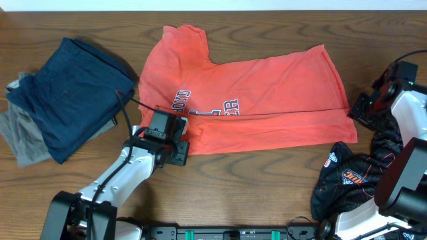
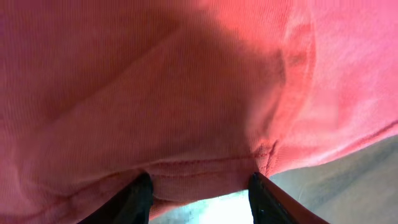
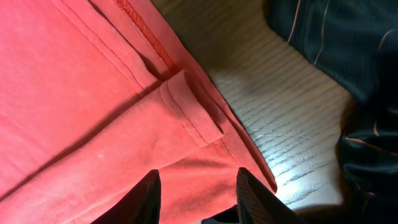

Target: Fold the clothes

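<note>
my left gripper (image 1: 183, 147) and right gripper (image 1: 355, 110) sit open astride the near hem corners of the orange shirt (image 1: 267, 100), spread toward the far edge of the bench (image 1: 253, 187), so i can lift it evenly.

Down at six o'clock the right gripper (image 3: 196, 186) hangs with fingers spread, cloth lying between them. The red shirt (image 3: 74, 112) fills seven through twelve, a stitched hem doubled over at centre. Pale worktop (image 3: 280, 124) shows around three to four; a dark garment (image 3: 348, 56) with thin orange stripes crowds one to four.
</note>
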`<move>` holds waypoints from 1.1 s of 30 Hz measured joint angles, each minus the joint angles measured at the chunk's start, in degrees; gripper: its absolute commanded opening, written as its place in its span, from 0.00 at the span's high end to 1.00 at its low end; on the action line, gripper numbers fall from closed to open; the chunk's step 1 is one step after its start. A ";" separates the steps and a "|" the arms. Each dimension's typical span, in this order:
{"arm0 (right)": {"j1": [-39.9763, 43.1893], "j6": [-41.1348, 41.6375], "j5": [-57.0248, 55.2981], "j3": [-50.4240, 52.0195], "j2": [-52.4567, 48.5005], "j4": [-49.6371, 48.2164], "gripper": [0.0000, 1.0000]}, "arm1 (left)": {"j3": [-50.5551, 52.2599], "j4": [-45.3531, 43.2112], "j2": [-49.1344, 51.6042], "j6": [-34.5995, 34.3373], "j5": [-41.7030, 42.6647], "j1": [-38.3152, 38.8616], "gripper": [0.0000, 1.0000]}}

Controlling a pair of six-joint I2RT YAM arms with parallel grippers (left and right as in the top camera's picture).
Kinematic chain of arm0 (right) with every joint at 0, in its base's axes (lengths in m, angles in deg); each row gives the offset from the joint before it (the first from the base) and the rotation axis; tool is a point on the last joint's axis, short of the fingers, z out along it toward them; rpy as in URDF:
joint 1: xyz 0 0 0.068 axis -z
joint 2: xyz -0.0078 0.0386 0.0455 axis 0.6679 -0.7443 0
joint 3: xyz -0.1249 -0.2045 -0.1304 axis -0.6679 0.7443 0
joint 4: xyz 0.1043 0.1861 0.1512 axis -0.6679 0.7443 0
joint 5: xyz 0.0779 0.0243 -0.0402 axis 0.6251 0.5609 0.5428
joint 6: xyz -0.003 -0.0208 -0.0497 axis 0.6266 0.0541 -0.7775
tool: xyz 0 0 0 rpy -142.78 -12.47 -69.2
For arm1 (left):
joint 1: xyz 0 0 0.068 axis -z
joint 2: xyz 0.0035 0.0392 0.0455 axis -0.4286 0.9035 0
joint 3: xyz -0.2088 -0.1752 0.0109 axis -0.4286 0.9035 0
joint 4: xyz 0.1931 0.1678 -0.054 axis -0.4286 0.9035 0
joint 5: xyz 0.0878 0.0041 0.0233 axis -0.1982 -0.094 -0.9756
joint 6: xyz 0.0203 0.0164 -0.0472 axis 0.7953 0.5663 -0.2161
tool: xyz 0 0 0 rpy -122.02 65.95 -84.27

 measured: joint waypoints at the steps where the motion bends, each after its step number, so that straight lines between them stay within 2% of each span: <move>1: -0.02 0.00 0.02 0.07 0.00 0.02 0.63 | -0.02 -0.26 0.09 0.11 0.00 0.04 0.51; 4: -0.02 -0.02 0.04 0.09 0.00 0.00 0.64 | -0.02 -1.22 0.35 0.35 -0.11 0.09 0.60; 8: -0.02 -0.02 0.04 0.09 0.00 0.00 0.64 | -0.02 -1.05 0.39 0.61 -0.20 0.09 0.57; 16: -0.02 -0.02 0.07 0.11 0.00 0.20 0.64 | -0.31 5.60 -4.44 0.57 0.02 0.09 0.56; 22: -0.02 -0.04 0.07 0.11 0.00 0.46 0.64 | -2.21 2.51 -10.29 0.52 0.02 0.22 0.52; 26: -0.02 -0.02 0.09 0.11 0.00 0.50 0.64 | -2.51 -0.55 -8.52 0.61 0.02 1.25 0.51; 33: -0.02 -0.02 0.20 0.11 0.00 0.92 0.64 | -2.51 -6.14 0.35 0.85 0.02 3.98 0.51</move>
